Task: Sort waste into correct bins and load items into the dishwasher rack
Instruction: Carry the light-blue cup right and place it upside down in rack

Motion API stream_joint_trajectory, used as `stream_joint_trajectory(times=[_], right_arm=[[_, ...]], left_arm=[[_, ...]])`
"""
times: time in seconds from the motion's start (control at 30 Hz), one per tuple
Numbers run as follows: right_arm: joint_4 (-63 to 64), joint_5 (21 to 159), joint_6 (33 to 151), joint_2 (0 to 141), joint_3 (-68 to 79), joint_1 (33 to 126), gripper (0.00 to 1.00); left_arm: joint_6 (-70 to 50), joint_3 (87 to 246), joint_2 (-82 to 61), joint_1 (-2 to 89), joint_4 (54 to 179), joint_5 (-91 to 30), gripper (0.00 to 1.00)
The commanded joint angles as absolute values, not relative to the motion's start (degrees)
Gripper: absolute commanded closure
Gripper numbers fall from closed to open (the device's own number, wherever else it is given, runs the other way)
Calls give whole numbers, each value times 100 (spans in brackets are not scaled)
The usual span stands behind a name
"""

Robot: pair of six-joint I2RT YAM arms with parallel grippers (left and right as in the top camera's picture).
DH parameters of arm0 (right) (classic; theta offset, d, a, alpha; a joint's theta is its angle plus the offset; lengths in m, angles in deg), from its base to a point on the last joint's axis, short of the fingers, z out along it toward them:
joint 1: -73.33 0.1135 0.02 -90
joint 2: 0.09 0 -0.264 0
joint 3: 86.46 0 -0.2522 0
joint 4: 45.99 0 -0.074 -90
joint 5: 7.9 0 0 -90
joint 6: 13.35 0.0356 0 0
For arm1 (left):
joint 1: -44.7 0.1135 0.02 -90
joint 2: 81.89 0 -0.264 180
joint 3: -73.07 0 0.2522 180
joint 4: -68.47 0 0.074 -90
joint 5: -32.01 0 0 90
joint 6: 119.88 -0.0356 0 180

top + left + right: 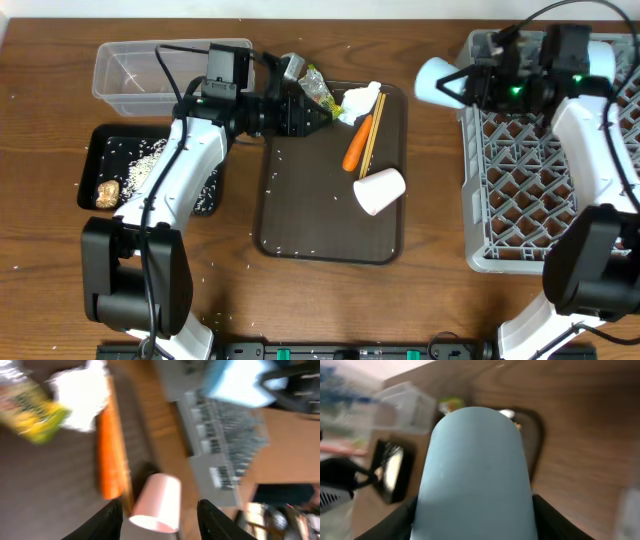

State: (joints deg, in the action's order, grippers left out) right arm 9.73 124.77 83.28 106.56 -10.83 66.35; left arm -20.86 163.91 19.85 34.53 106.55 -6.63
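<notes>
My right gripper [470, 85] is shut on a small light blue cup [435, 82] and holds it at the left edge of the grey dishwasher rack [520, 200]. The cup fills the right wrist view [475, 475]. My left gripper [322, 112] is open and empty over the far left of the brown serving tray [300, 200], beside the green-yellow foil wrapper [318, 88]. On the tray lie a white tissue [362, 100], an orange carrot [357, 145], wooden chopsticks [371, 130] and a pale pink cup [380, 190] on its side. The left wrist view shows the pink cup [157, 502] ahead of the open fingers [160, 520].
A clear plastic tub [150, 70] stands at the far left. In front of it a black tray [100, 150] holds rice grains [145, 160] and a brown food lump [108, 193]. Loose rice grains dot the table around the serving tray.
</notes>
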Motion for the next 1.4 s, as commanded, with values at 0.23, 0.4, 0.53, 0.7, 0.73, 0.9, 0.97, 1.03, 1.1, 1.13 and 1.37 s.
stream_joint_trajectory(times=[0.23,0.4,0.53,0.7,0.73,0.9,0.97,1.03,1.1,1.13,1.37], right_arm=[[2584,9704,8438,10593,-2796,6574,87],[2748,8912,8499,10595,-2945,6561,87],[2739,8589,8499,10632,-2923,6493,87],[2745,8257,8497,10680,-2921,6342,87],[2759,8255,8499,10704,-2921,6305,87],[2798,8405,8486,10916,-2921,6285,88],[2837,8397,8425,11084,-2921,6338,87],[2842,8375,8425,11246,-2921,6384,87],[2813,8359,8427,11439,-2921,6427,89],[2789,8362,8427,11519,-2923,6445,91],[2540,8362,8429,11854,-2923,6556,95]], left_arm=[[-2125,16367,2004,3462,11055,-2320,51],[-2123,16302,2007,3462,11127,-2464,51],[-2123,16302,2044,3462,11313,-2576,51],[-2125,16299,2088,3462,11400,-2574,51],[-2125,16297,2088,3462,11402,-2576,51],[-2123,16295,2088,3459,11402,-2600,51],[-2123,16295,2088,3462,11413,-2615,51],[-2123,16291,2088,3459,11420,-2615,51],[-2123,16291,2088,3459,11442,-2617,51],[-2125,16291,2088,3459,11459,-2628,51],[-2123,16280,2088,3459,11505,-2764,51]])
